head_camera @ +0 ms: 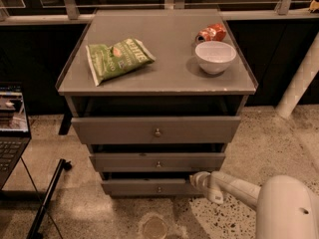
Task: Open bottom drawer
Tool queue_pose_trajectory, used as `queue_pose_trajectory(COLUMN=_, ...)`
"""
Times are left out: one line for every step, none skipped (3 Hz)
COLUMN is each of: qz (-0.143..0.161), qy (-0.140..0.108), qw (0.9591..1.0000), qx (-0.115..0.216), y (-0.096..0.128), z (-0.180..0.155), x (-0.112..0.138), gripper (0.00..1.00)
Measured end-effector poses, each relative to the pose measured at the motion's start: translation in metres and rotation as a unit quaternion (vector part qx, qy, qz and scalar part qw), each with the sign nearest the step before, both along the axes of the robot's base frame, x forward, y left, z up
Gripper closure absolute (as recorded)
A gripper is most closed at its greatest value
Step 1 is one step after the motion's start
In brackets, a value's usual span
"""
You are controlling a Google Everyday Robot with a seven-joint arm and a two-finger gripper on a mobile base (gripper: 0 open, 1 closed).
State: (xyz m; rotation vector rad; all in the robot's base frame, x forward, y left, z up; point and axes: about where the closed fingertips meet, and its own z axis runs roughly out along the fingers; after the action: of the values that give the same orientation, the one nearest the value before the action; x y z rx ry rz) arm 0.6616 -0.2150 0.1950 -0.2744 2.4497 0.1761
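Note:
The grey cabinet has three drawer fronts, each a little way out. The bottom drawer [144,187] is the shortest front, with a tiny metal knob [159,188] at its centre. My gripper [195,180] is at the end of the white arm [234,186], right at the bottom drawer's right end, low near the floor. It touches or nearly touches the drawer's right edge.
On the cabinet top [164,59] lie a green chip bag [117,59], a white bowl [215,57] and a crushed red can [211,33]. A laptop [11,128] is at the left. A black rod [47,199] leans on the floor at lower left. A white post [299,86] stands at the right.

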Motion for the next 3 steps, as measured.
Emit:
queue_pose_trajectory(qz=0.001, qy=0.011, qw=0.9999, qx=-0.002, y=-0.0030, z=-0.0030, x=-0.0055, gripper=1.00)
queue_pose_trajectory(qz=0.001, qy=0.015, qw=0.9999, qx=-0.002, y=-0.0037, z=-0.0013, x=-0.0076, gripper=1.00)
queue_pose_trajectory(qz=0.002, qy=0.015, qw=0.9999, qx=-0.001, y=-0.0031, z=0.0008, x=-0.0077, gripper=1.00)
